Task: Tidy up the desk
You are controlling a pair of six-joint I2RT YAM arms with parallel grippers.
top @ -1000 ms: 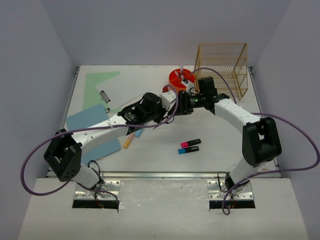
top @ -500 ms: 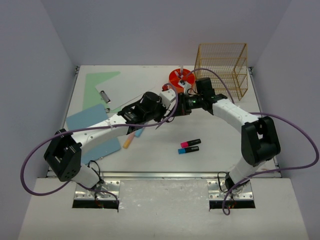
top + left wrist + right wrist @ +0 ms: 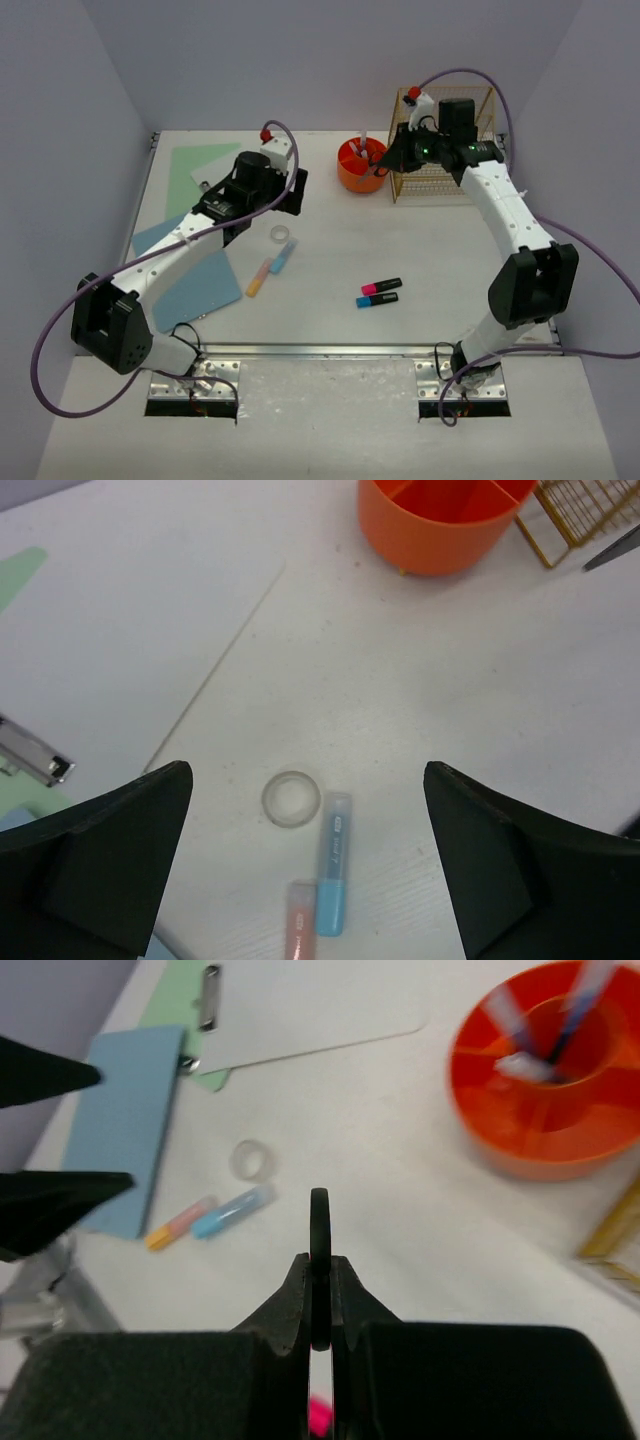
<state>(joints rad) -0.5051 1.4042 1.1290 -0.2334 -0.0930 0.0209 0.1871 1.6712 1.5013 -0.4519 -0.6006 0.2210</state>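
The left claw (image 3: 307, 772) gapes wide, holding nothing, above a clear ring (image 3: 292, 798) and a blue marker (image 3: 333, 880) lying on the white counter (image 3: 450, 260). The right claw (image 3: 319, 1270) is pinched tight on a thin dark piece (image 3: 319, 1222), up near the gold wire rack (image 3: 430, 182).

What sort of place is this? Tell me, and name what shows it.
Probably a robot test cell staged as an office: a white desk walled by lavender panels, with an orange pen holder, highlighters and a gold wire rack.

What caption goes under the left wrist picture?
Open left gripper above a clear tape ring and two highlighters on the white desk.
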